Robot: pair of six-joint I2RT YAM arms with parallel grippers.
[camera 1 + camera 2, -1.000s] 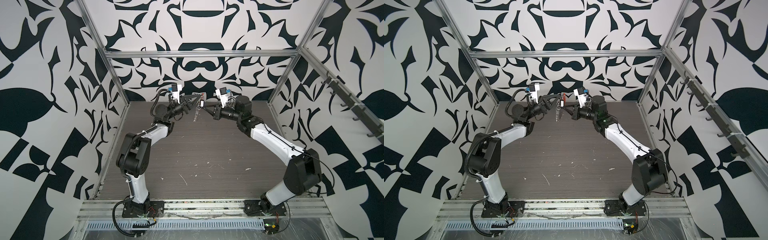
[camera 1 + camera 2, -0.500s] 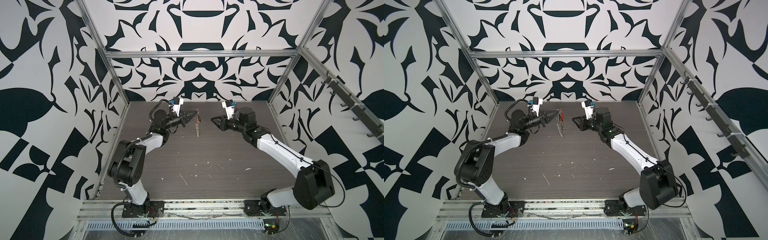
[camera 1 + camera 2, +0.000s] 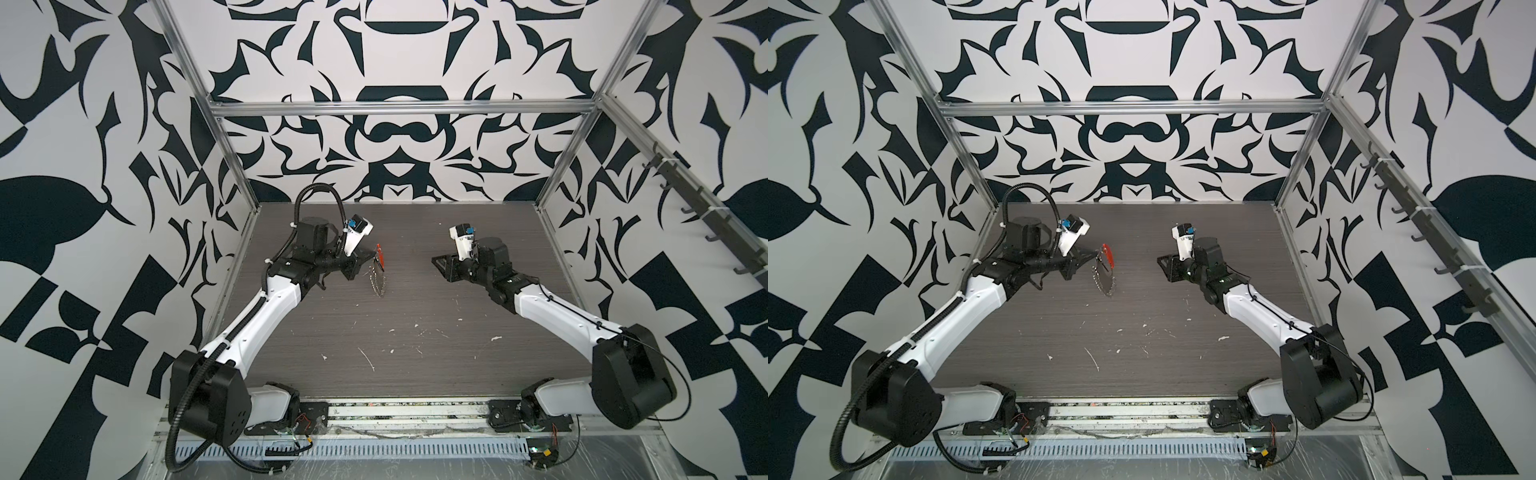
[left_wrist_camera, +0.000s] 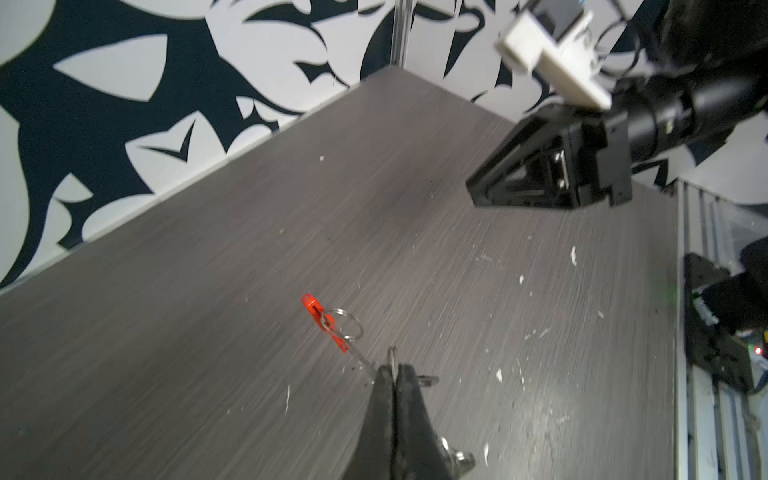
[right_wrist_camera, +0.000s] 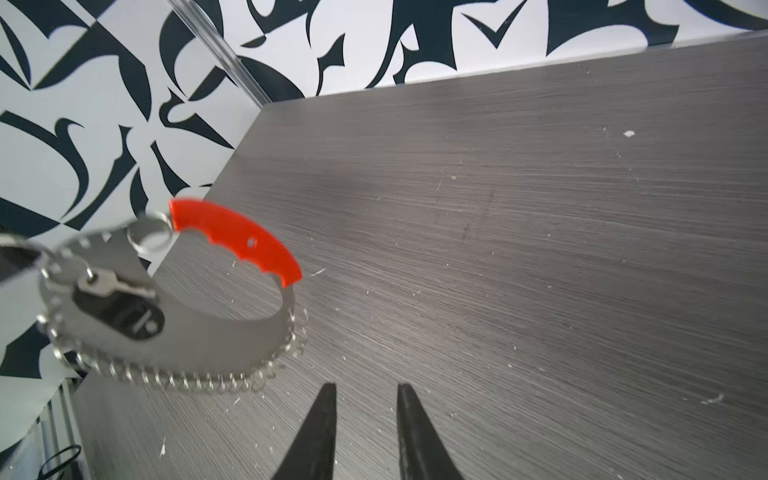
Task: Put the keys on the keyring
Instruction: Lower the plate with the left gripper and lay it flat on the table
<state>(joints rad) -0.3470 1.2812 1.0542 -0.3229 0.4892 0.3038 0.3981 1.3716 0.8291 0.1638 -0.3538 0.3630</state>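
Two arms reach inward: left tool pinches the hanging keyring, right tool parted, empty

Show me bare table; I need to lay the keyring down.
Bare: near half of the table, flecks only; also between the hanging keyring and right claw. Crowded: around the left claw gripping the keyring.
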